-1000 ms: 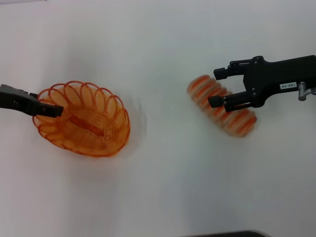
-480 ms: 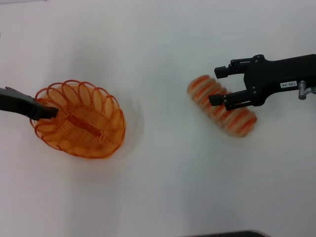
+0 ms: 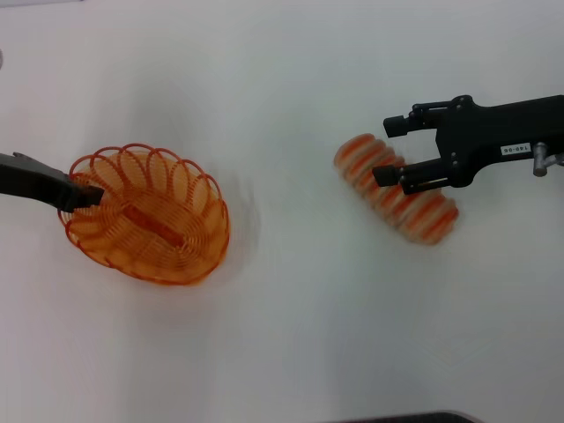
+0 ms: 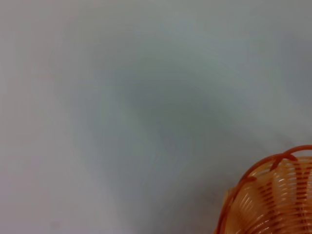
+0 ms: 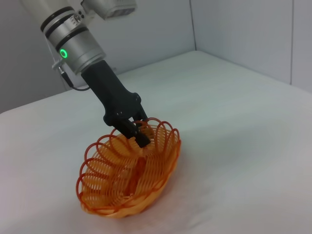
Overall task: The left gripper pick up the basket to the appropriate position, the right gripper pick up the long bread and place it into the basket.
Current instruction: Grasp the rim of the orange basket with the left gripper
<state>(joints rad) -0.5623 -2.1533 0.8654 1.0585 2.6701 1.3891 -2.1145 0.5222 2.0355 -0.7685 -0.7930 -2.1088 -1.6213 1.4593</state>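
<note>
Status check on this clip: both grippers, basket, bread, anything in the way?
Left gripper shut on basket rim. Right gripper open, fingers hovering above the long bread, not closed. Bread outside basket, on the table. Nothing between them.

White label (image 3: pixel 515 150) on the right tool (image 3: pixel 390 152): dark printed characters, too small to make out.
Other readable text: none.
</note>
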